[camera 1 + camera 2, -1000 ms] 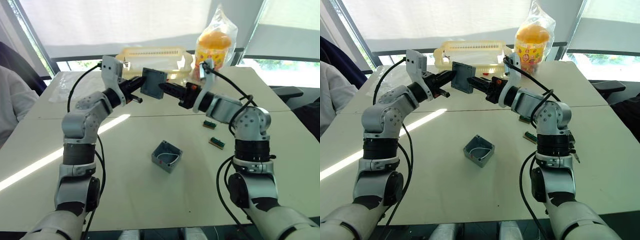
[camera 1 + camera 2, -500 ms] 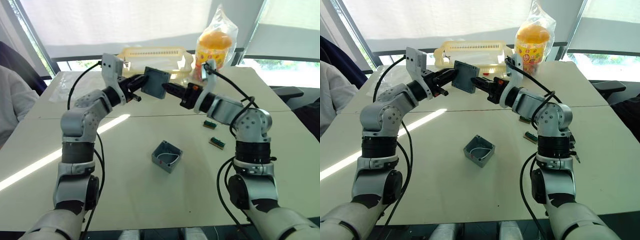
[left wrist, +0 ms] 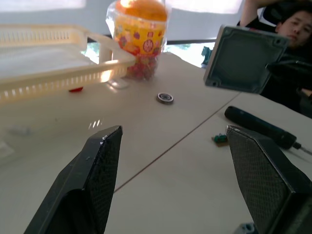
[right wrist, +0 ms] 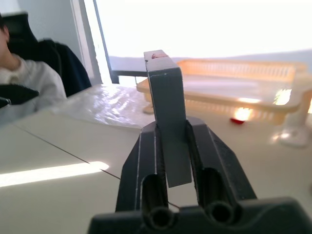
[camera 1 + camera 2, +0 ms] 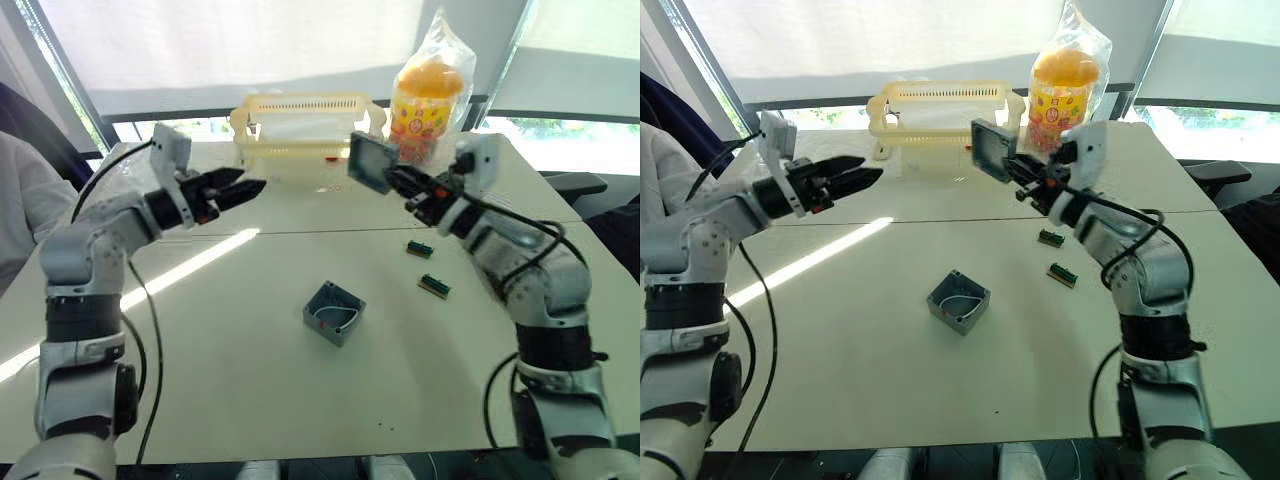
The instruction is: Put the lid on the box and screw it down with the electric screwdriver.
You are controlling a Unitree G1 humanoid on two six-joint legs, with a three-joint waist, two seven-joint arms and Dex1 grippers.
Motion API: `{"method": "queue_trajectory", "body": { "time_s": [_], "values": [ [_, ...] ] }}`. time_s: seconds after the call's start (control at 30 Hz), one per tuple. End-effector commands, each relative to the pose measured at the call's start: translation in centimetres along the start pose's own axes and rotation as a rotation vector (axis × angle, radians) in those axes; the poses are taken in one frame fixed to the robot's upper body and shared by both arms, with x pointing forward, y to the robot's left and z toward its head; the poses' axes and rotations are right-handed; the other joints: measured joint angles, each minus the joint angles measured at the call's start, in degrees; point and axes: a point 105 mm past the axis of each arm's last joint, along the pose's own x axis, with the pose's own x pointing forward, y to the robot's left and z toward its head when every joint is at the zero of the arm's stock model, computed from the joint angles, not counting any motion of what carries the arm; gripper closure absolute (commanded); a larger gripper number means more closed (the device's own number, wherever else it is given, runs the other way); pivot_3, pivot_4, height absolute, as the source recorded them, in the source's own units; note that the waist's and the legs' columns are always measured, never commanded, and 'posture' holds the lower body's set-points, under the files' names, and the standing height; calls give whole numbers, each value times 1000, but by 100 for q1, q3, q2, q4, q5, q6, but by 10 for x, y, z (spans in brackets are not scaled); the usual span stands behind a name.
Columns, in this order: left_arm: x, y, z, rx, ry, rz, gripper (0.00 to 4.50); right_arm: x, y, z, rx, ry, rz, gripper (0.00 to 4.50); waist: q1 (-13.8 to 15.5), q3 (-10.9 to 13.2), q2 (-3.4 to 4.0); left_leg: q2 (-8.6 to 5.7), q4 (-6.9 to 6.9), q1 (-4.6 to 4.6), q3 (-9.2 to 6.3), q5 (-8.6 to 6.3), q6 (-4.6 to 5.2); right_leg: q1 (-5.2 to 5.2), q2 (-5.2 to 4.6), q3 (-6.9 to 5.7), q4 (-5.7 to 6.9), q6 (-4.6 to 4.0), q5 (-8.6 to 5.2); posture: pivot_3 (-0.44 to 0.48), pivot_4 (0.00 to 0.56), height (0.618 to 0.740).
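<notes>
The grey-blue lid (image 5: 369,162) hangs upright in the air in front of the yellow basket, and my right gripper (image 5: 393,177) is shut on its edge; the right wrist view has the lid (image 4: 167,102) edge-on between the fingers. My left gripper (image 5: 250,184) is open and holds nothing, well left of the lid and above the table. The left wrist view looks across at the lid (image 3: 243,59). The open box (image 5: 334,312) sits in the middle of the table, a white wire inside. The black electric screwdriver (image 3: 258,127) lies on the table to the right of the lid, nearer me.
A yellow basket (image 5: 305,120) stands at the back of the table, a bag of orange snacks (image 5: 428,90) beside it. Two small green parts (image 5: 420,248) (image 5: 434,286) lie right of the box. A person (image 5: 20,200) sits at the table's left.
My left gripper opened, let go of the lid and drew back to the left. The right gripper took the lid and swung it to the right.
</notes>
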Motion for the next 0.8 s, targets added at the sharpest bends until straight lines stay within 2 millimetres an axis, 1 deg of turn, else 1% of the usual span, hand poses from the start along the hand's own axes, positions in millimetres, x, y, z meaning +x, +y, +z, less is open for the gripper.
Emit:
{"method": "queue_trajectory", "body": {
  "time_s": [0.03,0.1,0.2,0.27,0.33,0.43,0.5,0.6,0.8],
  "values": [
    [-11,-20,-18,55,145,-182,1037,-19,39,15,-475,-114,209,4374,-7,0,-1,0,-1,1,0,0,0,1,2,0,0,0,0,0,150,740],
    [-21,-29,-25,29,215,-288,1037,-32,50,6,-599,-129,263,4374,-48,3,-4,4,-6,2,0,0,0,1,5,0,-5,0,0,0,150,740],
    [-28,-32,-29,56,296,-364,1037,-48,68,-9,-776,-158,345,4374,-88,4,-6,4,-1,1,1,0,0,5,4,1,-4,-1,0,0,150,740],
    [-31,-33,-32,91,353,-395,1037,-54,77,-18,-910,-177,378,4374,-96,4,-6,4,0,9,1,0,0,15,4,1,-5,-1,-1,0,150,740],
    [-30,-32,-34,111,378,-409,1037,-58,87,-26,-988,-202,410,4374,-100,4,-6,4,-2,20,0,0,0,24,5,1,-5,-2,-1,0,150,740],
    [-22,-30,-34,115,367,-412,1037,-62,104,-36,-1028,-257,450,4374,-97,4,-6,4,-2,25,0,0,0,30,5,1,-6,-3,-2,0,150,740],
    [-17,-32,-36,108,365,-423,1037,-58,112,-40,-1031,-290,453,4374,-103,6,-11,4,0,25,-2,0,0,32,5,1,-6,-3,-2,0,150,740],
    [-17,-37,-40,110,376,-453,1037,-52,116,-47,-1049,-308,460,4374,-113,6,-11,4,-1,29,-1,0,0,35,5,2,-6,-3,-2,0,150,740],
    [-13,-40,-36,130,369,-470,1037,-45,120,-62,-1063,-268,471,4374,-113,6,-10,5,-2,35,-3,0,0,43,5,2,-6,-3,-2,0,150,740]
  ]
}}
